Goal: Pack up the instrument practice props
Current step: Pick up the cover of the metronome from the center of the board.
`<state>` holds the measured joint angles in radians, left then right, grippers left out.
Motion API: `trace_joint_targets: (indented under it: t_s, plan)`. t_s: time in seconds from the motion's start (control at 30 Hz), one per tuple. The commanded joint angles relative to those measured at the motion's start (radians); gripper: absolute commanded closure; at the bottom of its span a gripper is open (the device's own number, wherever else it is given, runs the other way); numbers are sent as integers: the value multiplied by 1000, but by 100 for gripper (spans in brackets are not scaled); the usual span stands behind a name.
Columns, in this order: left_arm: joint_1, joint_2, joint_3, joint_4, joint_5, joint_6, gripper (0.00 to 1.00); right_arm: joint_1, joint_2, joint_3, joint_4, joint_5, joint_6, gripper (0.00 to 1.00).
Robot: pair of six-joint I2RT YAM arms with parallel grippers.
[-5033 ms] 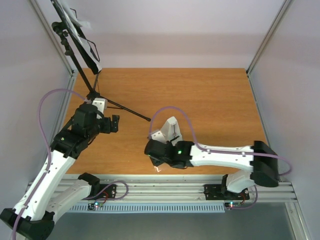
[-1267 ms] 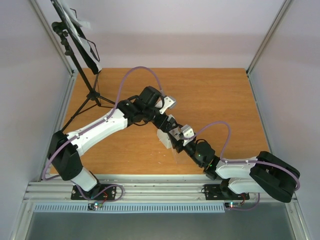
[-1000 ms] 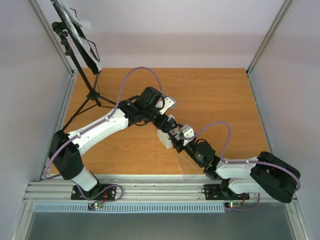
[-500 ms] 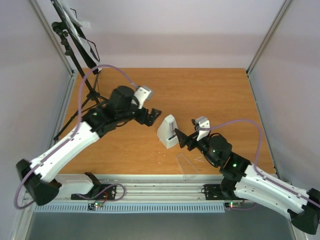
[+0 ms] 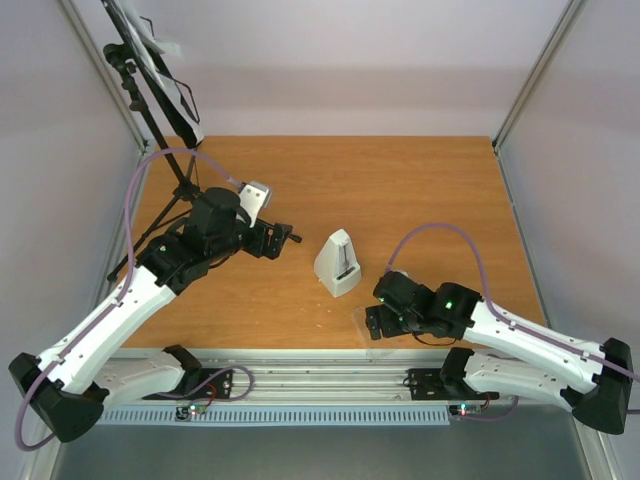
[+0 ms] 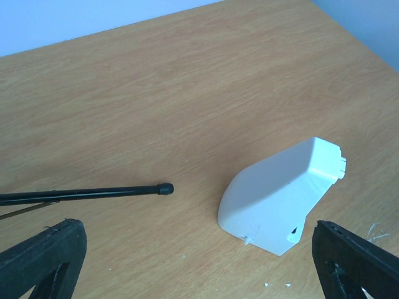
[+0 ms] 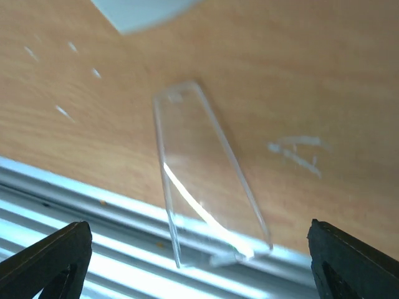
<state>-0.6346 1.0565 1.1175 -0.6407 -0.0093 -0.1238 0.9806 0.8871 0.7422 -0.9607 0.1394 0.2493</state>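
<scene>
Metronome [image 5: 338, 265] midway on the table [image 5: 430, 190], cover [image 7: 209, 180] flat at its near edge, music stand [image 5: 160, 80] back-left.

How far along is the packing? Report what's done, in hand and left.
Done: nothing packed; the clear cover lies off the metronome, overhanging the near edge of the table. In hand: nothing; the left gripper is open facing the metronome, the right gripper open over the cover. Left: both, plus the music stand upright far left with its sheet music.

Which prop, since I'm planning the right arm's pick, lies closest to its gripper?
The clear cover, lying flat directly beneath the right gripper; the metronome stands farther off, the music stand farthest.
</scene>
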Motion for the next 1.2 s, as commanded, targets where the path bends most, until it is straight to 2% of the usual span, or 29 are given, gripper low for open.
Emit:
trace_joint_targets:
  t_s: [0.0, 0.17, 0.33, 0.6, 0.8, 1.17]
  plan:
    - [2, -39, -5, 16, -6, 2, 1, 28, 61, -13, -175, -96, 134, 3]
    - [2, -53, -10, 19, 1, 0, 1, 157, 166, -17, -159, -68, 114, 2]
    - [1, -48, -10, 18, 5, -1, 1, 200, 263, -39, -85, -83, 88, 1]
    - [1, -30, -8, 17, 30, -7, 1, 192, 338, -68, -11, -48, 71, 2]
    - [1, -26, -8, 17, 32, -8, 1, 130, 340, -109, 74, -105, 12, 2]
    - [1, -17, -7, 16, 32, -5, 0, 126, 439, -91, 123, -128, -68, 3]
